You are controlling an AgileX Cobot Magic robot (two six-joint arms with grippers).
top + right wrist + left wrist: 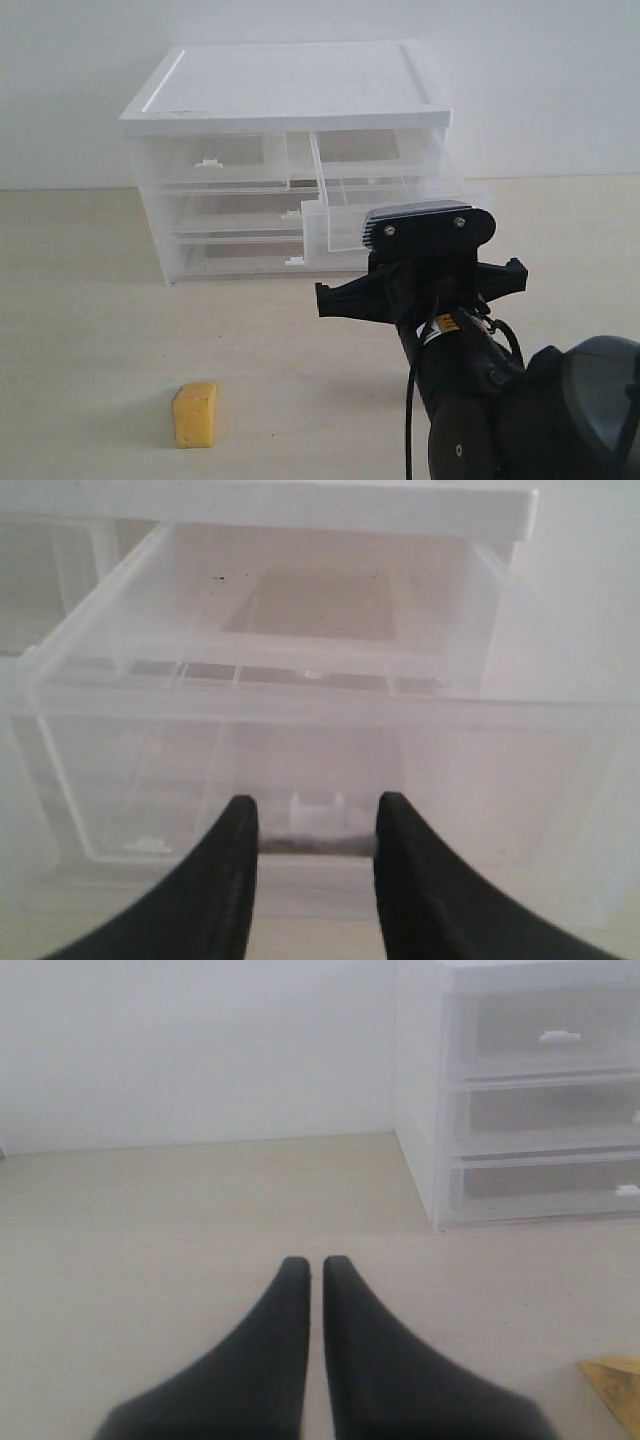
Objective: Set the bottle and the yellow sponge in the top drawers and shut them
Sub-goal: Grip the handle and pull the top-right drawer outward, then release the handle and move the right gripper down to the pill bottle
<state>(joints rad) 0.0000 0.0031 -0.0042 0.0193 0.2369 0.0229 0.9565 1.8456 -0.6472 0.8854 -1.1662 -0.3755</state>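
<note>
The yellow sponge (196, 414) lies on the table at the front left, and its corner shows in the left wrist view (617, 1384). The bottle is out of view. The right top drawer (340, 215) is pulled out of the white-topped cabinet (290, 85); the left top drawer (215, 160) is shut. My right gripper (312, 818) is in front of the pulled-out drawer (300, 710), its fingers closed on the white handle tab (318, 806). My left gripper (315, 1265) is shut and empty over bare table.
Two full-width drawers (240, 235) below are shut. The right arm's wrist (428, 255) hides the open drawer's front in the exterior view. A white wall stands behind the cabinet.
</note>
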